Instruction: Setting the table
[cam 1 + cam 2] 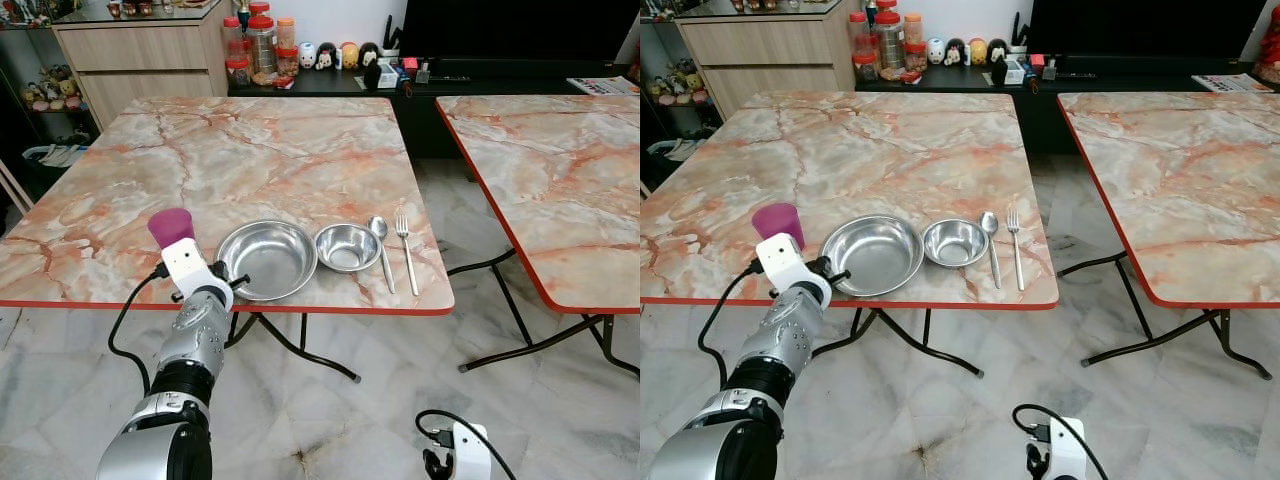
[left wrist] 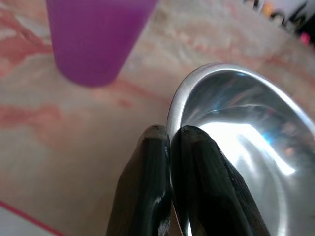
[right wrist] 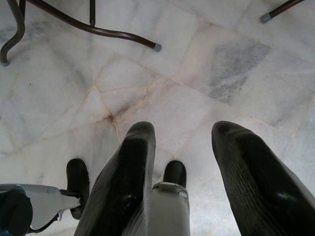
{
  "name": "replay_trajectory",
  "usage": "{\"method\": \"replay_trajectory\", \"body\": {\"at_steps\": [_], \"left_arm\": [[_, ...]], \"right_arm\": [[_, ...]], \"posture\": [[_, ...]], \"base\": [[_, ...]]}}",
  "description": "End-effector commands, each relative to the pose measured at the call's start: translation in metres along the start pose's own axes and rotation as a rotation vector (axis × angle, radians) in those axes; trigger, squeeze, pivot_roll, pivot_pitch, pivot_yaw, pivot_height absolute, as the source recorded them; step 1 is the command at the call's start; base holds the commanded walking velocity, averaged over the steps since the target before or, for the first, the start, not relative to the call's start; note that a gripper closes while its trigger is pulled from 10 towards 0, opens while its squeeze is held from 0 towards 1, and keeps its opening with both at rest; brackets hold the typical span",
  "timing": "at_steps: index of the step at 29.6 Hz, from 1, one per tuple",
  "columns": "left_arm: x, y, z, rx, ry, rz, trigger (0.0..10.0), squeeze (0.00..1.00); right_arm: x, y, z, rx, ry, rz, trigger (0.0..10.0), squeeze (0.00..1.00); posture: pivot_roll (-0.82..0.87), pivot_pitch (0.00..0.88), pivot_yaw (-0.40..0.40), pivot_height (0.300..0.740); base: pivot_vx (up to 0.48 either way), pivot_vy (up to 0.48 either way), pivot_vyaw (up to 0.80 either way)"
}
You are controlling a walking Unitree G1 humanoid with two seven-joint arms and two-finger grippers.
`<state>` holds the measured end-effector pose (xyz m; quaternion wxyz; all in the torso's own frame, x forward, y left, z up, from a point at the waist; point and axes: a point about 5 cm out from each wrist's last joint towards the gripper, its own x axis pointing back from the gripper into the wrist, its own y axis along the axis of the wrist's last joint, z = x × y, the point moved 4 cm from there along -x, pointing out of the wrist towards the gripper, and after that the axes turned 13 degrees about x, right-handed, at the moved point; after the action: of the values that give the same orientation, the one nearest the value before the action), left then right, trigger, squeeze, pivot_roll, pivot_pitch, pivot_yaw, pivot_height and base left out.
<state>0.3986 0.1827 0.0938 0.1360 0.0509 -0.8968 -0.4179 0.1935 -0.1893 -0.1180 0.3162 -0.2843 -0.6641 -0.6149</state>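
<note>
Down by the marble floor (image 3: 206, 73) I had my right gripper (image 3: 179, 162) hanging idle, fingers apart. My left gripper (image 2: 171, 147) pinched the rim of the shiny steel plate (image 1: 268, 258) on the bench (image 1: 250, 150); beside that plate stood a purple cup (image 1: 171, 226), opposite a steel bowl (image 1: 347, 246), spoon (image 1: 381, 246) and fork (image 1: 406, 250).

Table setting along the near edge of the marble-patterned folding table (image 1: 250, 150)

The wide shallow steel plate (image 1: 268, 258) lies flat with its near-left rim pinched between the closed jaws of the left gripper (image 2: 170, 147); the upright purple plastic cup (image 1: 171, 227) stands just beyond and left of the jaws, while the small steel bowl (image 1: 347, 246), spoon (image 1: 381, 245) and fork (image 1: 406, 250) lie in a row to the plate's right.
</note>
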Motion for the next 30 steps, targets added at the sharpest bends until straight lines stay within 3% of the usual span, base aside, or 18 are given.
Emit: {"method": "replay_trajectory", "body": {"at_steps": [1, 2, 3, 4, 14, 28, 29, 30], "left_arm": [[0.002, 0.009, -0.003, 0.024, -0.026, -0.053, 0.0, 0.0], [0.004, 0.012, -0.014, 0.013, -0.1, -0.086, 3.6, 0.0], [0.005, 0.013, -0.017, 0.015, -0.123, -0.094, 8.1, 0.0], [0.007, 0.012, -0.023, 0.021, -0.16, -0.102, 10.0, 0.0], [0.012, 0.015, -0.035, 0.056, -0.221, -0.15, 10.0, 0.0], [0.011, 0.023, -0.026, 0.046, -0.174, -0.192, 9.9, 0.0], [0.011, 0.023, -0.025, 0.041, -0.166, -0.195, 3.9, 0.0], [0.01, 0.024, -0.022, 0.032, -0.154, -0.198, 0.0, 0.0]], "right_arm": [[-0.001, 0.003, 0.0, 0.01, -0.001, -0.007, 10.0, 0.0], [-0.001, 0.004, -0.001, 0.01, -0.003, -0.009, 10.0, 0.0], [-0.001, 0.004, -0.001, 0.011, -0.004, -0.009, 10.0, 0.0], [-0.001, 0.004, -0.001, 0.012, -0.004, -0.011, 10.0, 0.0], [-0.001, 0.007, -0.002, 0.007, -0.009, -0.025, 10.0, 0.0], [-0.002, 0.008, -0.002, 0.011, -0.008, -0.025, 10.0, 0.0], [-0.002, 0.008, -0.002, 0.011, -0.008, -0.026, 10.0, 0.0], [-0.002, 0.009, -0.002, 0.011, -0.007, -0.026, 10.0, 0.0]], "posture": [[-0.01, 0.0, -0.014, 0.74], [-0.01, 0.0, -0.013, 0.74], [-0.01, 0.0, -0.012, 0.74], [-0.01, 0.0, -0.012, 0.74], [-0.02, 0.0, -0.003, 0.74], [-0.01, 0.0, -0.018, 0.74], [-0.01, 0.0, -0.02, 0.74], [-0.01, 0.0, -0.021, 0.74]], "base": [[0.0, 0.0, 0.0], [0.0, 0.0, 0.0], [0.0, 0.0, 0.0], [0.0, 0.0, 0.0], [0.0, 0.0, 0.0], [0.0, 0.0, 0.0], [0.0, 0.0, 0.0], [0.0, 0.0, 0.0]]}}
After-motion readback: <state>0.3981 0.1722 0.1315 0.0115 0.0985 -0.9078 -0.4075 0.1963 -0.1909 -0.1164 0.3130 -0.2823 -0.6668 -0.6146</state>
